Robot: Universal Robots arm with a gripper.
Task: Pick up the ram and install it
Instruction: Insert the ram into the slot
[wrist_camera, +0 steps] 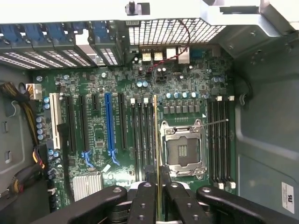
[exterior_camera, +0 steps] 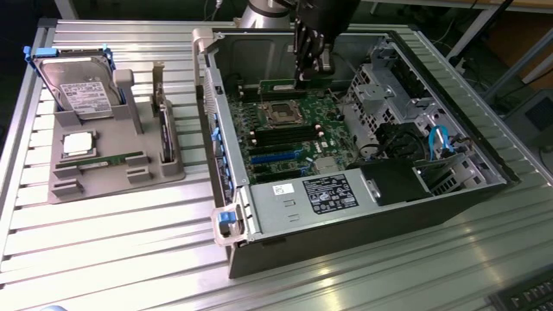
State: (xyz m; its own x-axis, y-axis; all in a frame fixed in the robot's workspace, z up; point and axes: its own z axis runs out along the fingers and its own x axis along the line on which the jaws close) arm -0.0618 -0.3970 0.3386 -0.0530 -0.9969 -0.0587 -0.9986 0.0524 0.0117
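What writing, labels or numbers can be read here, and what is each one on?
None reads clearly.
Hard drive label: too small to read.
Power supply label, black: too small.
White sticker beside it: too small.
Case sticker: too small.

Camera setup, quick rundown: 2 views. The exterior view sits high up and off to one side. It angles down across the ribbed silver metal tabletop (exterior_camera: 103,246), far enough back to catch nearly the whole open black computer tower case (exterior_camera: 363,240) lying on its side. The wrist view rides right behind the black multi-link gripper (wrist_camera: 158,189) and stares straight down into the case from close range, with the clamped thin green ram stick (wrist_camera: 156,149) edge-on in the foreground. Both views share the green motherboard (exterior_camera: 294,139) and its square metal processor socket (exterior_camera: 281,115).
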